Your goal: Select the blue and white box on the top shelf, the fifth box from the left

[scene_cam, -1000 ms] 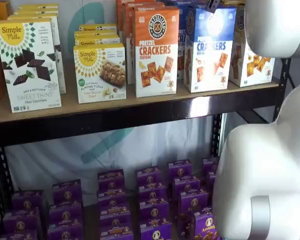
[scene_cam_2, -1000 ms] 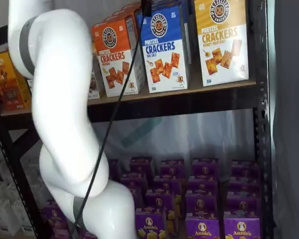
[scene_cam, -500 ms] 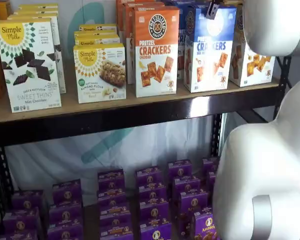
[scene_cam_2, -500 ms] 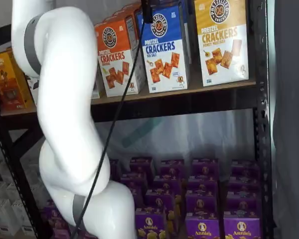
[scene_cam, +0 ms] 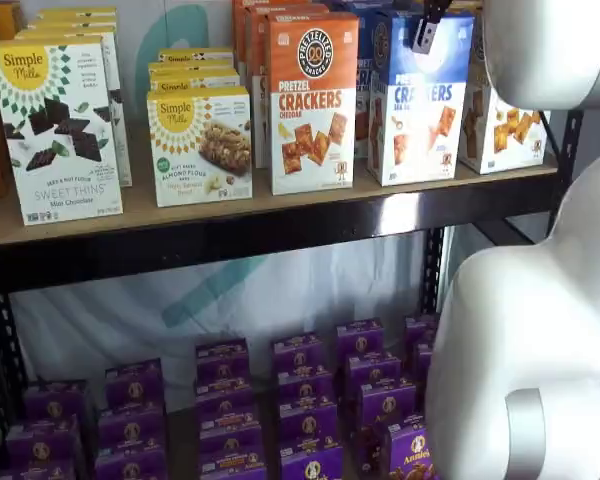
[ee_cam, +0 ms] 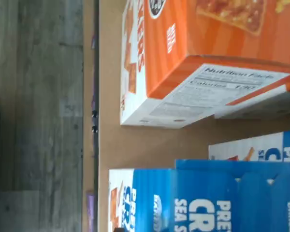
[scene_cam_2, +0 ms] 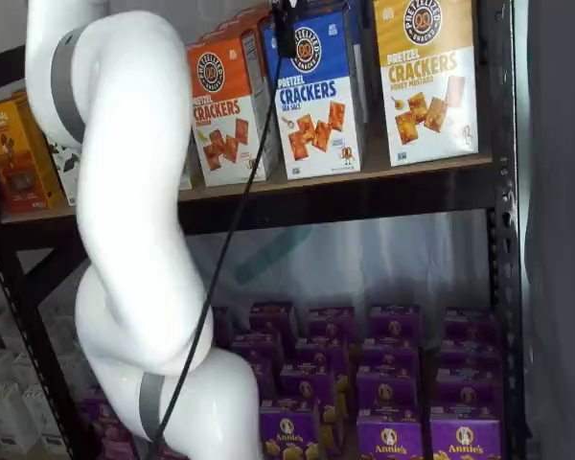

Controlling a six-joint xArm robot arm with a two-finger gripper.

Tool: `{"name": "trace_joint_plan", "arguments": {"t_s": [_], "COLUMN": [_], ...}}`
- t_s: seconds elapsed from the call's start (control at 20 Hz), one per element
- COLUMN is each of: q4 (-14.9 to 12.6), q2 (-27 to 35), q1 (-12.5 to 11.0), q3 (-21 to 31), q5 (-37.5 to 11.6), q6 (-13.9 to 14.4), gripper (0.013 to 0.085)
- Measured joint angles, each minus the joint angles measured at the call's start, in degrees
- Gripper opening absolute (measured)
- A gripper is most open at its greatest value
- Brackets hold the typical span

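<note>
Your arm (scene_cam_2: 125, 192) has swung a little further toward the right-hand end of the rack over the last second, and its big white links (scene_cam: 540, 330) now cover that side in a shelf view. The table (scene_cam: 270, 207), the top tan board with the black front rail, and everything standing on it are unmoved.

Your target, the blue box (scene_cam_2: 318, 96), stands upright at the board's front edge between the orange box (scene_cam_2: 225, 105) and the yellow box (scene_cam_2: 426, 77). Both shelf views show it there (scene_cam: 420, 110). It has not tilted or slid.

What has changed most is the end effector (scene_cam: 423, 30). A second ago it barely showed at the upper edge. Now it has come down in front of the blue box's top, over the logo, with its cable trailing below (scene_cam_2: 286, 31). You see only dark fingers from the side, so you cannot tell whether they are apart or together, and nothing is clamped in them yet.

The wrist view agrees: the blue box (ee_cam: 208, 198) fills one side and the orange box (ee_cam: 208, 53) the other, with bare board between them.

This looks like the final approach on the right box, with the grasp still ahead of you. Keep clear of the orange neighbour as you close in.
</note>
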Motion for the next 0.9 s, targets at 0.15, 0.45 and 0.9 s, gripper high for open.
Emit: {"name": "trace_joint_plan", "arguments": {"t_s": [0.15,0.45,0.9], "q4": [-0.4,-0.6,0.1], "q2": [0.8,0.8,0.2], "q1": [-0.1,-0.1,0.1], "q3": [-1.0,-0.7,0.5], "q5": [1.5,1.8,0.9], "q6": [-0.2,-0.2,0.0], "gripper": [0.0850,0.0850,0.0730]}}
